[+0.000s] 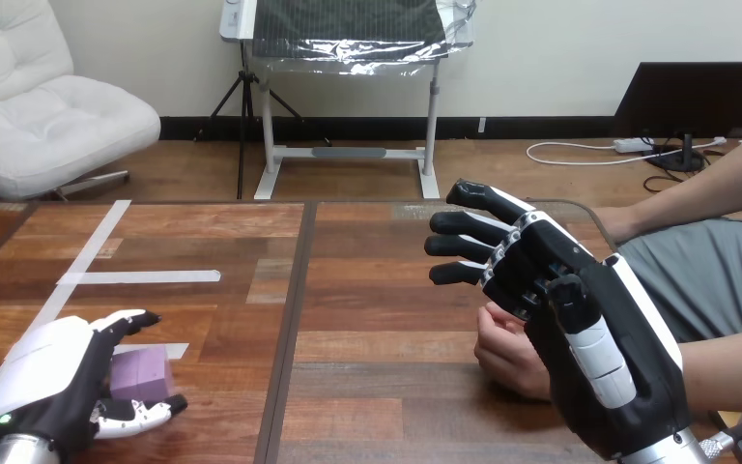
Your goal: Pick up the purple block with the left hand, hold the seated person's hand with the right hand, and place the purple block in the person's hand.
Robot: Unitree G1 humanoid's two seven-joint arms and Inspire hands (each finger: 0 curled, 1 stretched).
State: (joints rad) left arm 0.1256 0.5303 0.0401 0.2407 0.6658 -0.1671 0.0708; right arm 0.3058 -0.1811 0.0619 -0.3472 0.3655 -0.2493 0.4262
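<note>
The purple block (142,373) rests on the table at the near left. My left hand (53,372) is open beside it: the fingers (130,324) reach past its far side and the thumb (140,414) is at its near side. At the right, my right hand (589,358) is open, its straight fingers (473,246) pointing left. It hangs well above the person's hand (507,353), which lies loosely curled on the table and is partly hidden behind my palm. I see no fingers curled round the person's hand.
White tape strips (140,277) mark the wooden table (367,290) at the left. The person's other forearm (705,188) lies along the table's far right edge. A dark seam (290,319) runs down the table's middle.
</note>
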